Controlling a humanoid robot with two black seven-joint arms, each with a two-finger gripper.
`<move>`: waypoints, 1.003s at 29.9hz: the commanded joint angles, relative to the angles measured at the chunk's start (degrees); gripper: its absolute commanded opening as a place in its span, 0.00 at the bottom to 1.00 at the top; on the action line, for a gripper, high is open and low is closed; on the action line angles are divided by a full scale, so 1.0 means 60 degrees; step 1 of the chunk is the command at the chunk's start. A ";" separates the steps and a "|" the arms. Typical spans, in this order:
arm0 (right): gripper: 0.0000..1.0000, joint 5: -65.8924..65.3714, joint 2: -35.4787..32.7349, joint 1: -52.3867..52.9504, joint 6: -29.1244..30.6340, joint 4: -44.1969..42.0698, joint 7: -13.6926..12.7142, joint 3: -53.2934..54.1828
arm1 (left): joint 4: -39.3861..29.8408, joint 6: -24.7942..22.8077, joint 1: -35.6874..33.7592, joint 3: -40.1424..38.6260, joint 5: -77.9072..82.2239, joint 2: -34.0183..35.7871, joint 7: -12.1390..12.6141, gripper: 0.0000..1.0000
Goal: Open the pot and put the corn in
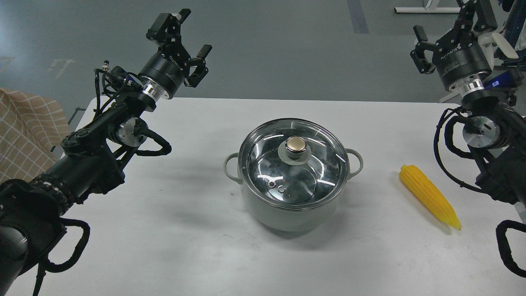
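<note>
Left gripper [190,39] fingers are spread, empty, raised past the table's [164,246] far-left edge. Right gripper [446,31] is likewise spread, empty, past the far-right corner. The pot [292,205] sits mid-table, glass lid [292,164] on. Gold knob [296,144] should be pinched squarely from above and lifted straight. Corn cob [429,196] lies near the right edge.

I appear to be in a lab or test room: a plain white table [164,230] stands on a bare grey floor [287,49], with white equipment frames [427,10] at the far edge.
</note>
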 commanded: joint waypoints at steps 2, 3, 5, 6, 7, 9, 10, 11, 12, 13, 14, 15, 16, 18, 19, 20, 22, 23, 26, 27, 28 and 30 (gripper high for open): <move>0.99 -0.0011 0.0008 -0.0002 -0.0028 -0.0023 0.0000 -0.0003 | -0.0007 -0.0010 0.0016 0.0011 0.0002 -0.0060 0.0003 0.98; 0.99 -0.0011 0.0008 -0.0002 -0.0013 -0.0067 0.0000 -0.0017 | -0.0021 -0.0010 0.0016 -0.0003 0.0002 -0.0089 0.0003 0.98; 0.99 -0.0011 -0.0021 -0.0002 -0.0013 -0.0082 0.0000 -0.0017 | -0.0021 -0.0024 0.0030 0.0011 -0.0012 -0.0134 0.0046 0.98; 0.99 -0.0011 -0.0036 -0.0002 -0.0013 -0.0097 0.0000 -0.0017 | -0.0007 -0.0068 0.0030 -0.0003 -0.0012 -0.0148 0.0003 0.98; 0.99 -0.0011 -0.0036 -0.0002 -0.0013 -0.0082 0.0000 -0.0032 | -0.0007 -0.0083 0.0045 -0.0003 -0.0012 -0.0134 0.0003 0.98; 0.99 -0.0011 -0.0050 -0.0002 0.0016 -0.0097 0.0000 -0.0047 | 0.0008 -0.0112 0.0045 0.0011 -0.0012 -0.0134 0.0017 0.98; 0.99 -0.0025 -0.0050 -0.0002 0.0016 -0.0097 0.0000 -0.0047 | 0.0022 -0.0112 0.0045 0.0011 0.0002 -0.0134 0.0046 0.98; 0.99 -0.0025 -0.0036 -0.0002 0.0016 -0.0097 0.0000 -0.0061 | 0.0037 -0.0112 0.0045 0.0011 0.0002 -0.0119 0.0047 0.98; 0.99 -0.0025 -0.0036 0.0013 0.0031 -0.0082 0.0000 -0.0076 | 0.0081 -0.0112 0.0045 0.0026 0.0002 -0.0104 0.0076 0.98; 1.00 -0.0040 -0.0050 0.0013 0.0045 -0.0082 0.0000 -0.0091 | 0.0096 -0.0127 0.0016 0.0012 0.0002 -0.0104 0.0061 0.98; 1.00 -0.0040 -0.0050 0.0013 0.0046 -0.0082 0.0000 -0.0091 | 0.0096 -0.0127 0.0016 0.0011 0.0002 -0.0104 0.0061 0.98; 1.00 -0.0040 -0.0050 0.0013 0.0060 -0.0082 0.0000 -0.0091 | 0.0096 -0.0170 -0.0057 0.0011 0.0002 -0.0075 0.0061 0.98; 1.00 -0.0054 -0.0065 0.0013 0.0060 -0.0082 0.0000 -0.0091 | 0.0096 -0.0200 -0.0087 0.0026 0.0002 -0.0075 0.0061 0.98; 1.00 -0.0054 -0.0094 0.0013 0.0090 -0.0067 0.0000 -0.0091 | 0.0037 -0.0593 -0.0116 0.0026 0.0002 -0.0104 0.0061 0.98; 1.00 -0.0054 -0.0109 -0.0002 0.0090 -0.0067 0.0000 -0.0091 | 0.0037 -0.0784 -0.0116 0.0026 0.0002 -0.0133 0.0061 0.98; 1.00 -0.0054 -0.0109 -0.0002 0.0090 -0.0067 0.0000 -0.0091 | 0.0037 -0.0838 -0.0116 0.0026 0.0002 -0.0134 0.0047 0.98; 1.00 -0.0054 -0.0109 -0.0017 0.0104 -0.0067 0.0000 -0.0091 | 0.0037 -0.0838 -0.0131 0.0026 0.0002 -0.0134 0.0017 0.98; 1.00 -0.0054 -0.0109 -0.0089 0.0133 -0.0038 0.0000 -0.0091 | 0.0037 -0.0838 -0.0174 0.0026 0.0002 -0.0134 0.0003 0.98; 1.00 -0.0069 -0.0094 -0.0251 0.0323 0.0006 0.0000 -0.0105 | 0.0037 -0.0838 -0.0277 0.0026 0.0002 -0.0163 -0.0012 0.98; 1.00 -0.0069 -0.0109 -0.0265 0.0464 -0.0009 0.0000 -0.0105 | 0.0037 -0.0838 -0.0321 0.0026 0.0002 -0.0148 -0.0027 0.98; 1.00 -0.0069 -0.0109 -0.0266 0.0464 -0.0009 0.0000 -0.0105 | 0.0037 -0.0838 -0.0321 0.0026 0.0002 -0.0148 -0.0027 0.98; 1.00 -0.0127 -0.0080 -0.0266 0.0464 -0.0009 0.0000 -0.0120 | 0.0037 -0.0838 -0.0380 0.0026 0.0002 -0.0134 -0.0027 0.98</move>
